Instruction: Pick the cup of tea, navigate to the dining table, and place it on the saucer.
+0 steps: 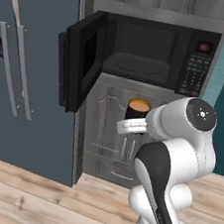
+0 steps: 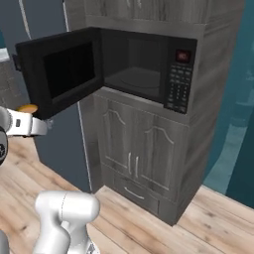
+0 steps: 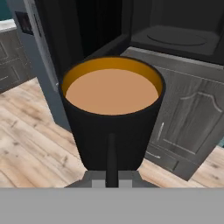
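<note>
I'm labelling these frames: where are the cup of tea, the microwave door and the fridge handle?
cup of tea (image 3: 111, 127): hand view, black front wall.
microwave door (image 2: 59, 74): right base view, dark window.
fridge handle (image 1: 19, 67): left base view, long bar.

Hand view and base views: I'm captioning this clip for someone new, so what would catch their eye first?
The cup of tea, full of orange-brown liquid, sits upright in the shut gripper in mid-air, well above the wooden floor. Behind it the black microwave stands with its door swung wide open to the left and its inside bare, set in a grey wood-grain cabinet.
</note>
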